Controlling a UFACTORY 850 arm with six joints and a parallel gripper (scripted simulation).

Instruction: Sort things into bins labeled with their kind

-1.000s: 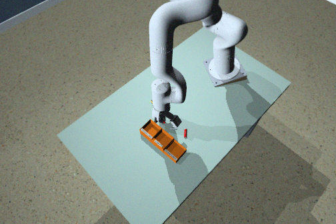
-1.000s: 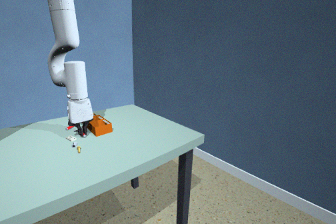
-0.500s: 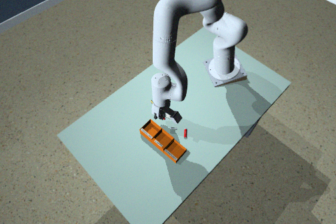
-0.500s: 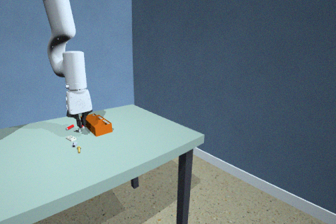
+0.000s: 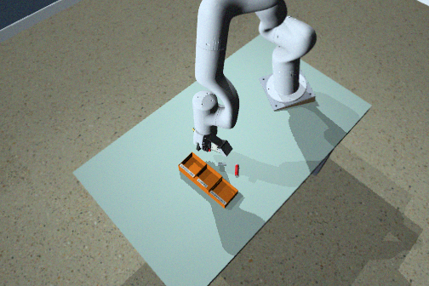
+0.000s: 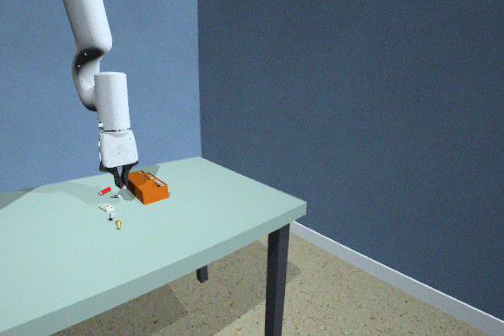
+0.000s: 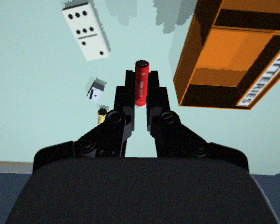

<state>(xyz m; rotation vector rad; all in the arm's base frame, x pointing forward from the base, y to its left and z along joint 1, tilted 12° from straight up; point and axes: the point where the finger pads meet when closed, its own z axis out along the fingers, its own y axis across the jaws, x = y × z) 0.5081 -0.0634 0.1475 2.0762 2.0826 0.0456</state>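
My gripper [image 7: 141, 84] is shut on a red battery [image 7: 141, 82], held lengthwise between the fingers a little above the table. It also shows in the top view [image 5: 207, 147] and the exterior view [image 6: 120, 184], just beside the orange row of three bins [image 5: 208, 179] [image 6: 147, 187]. In the wrist view the bin row [image 7: 236, 50] is at the upper right, and one label reads BATTERIES [image 7: 263, 70]. A second red battery [image 5: 237, 169] [image 6: 104, 190] lies on the table near the bins.
A white domino [image 7: 86, 34] [image 6: 106, 206], a small white and grey piece [image 7: 96, 90] [image 6: 112, 216] and a small brass piece [image 7: 101, 116] [image 6: 118, 224] lie on the table by the gripper. A small grey thing [image 5: 221, 164] lies next to the bins.
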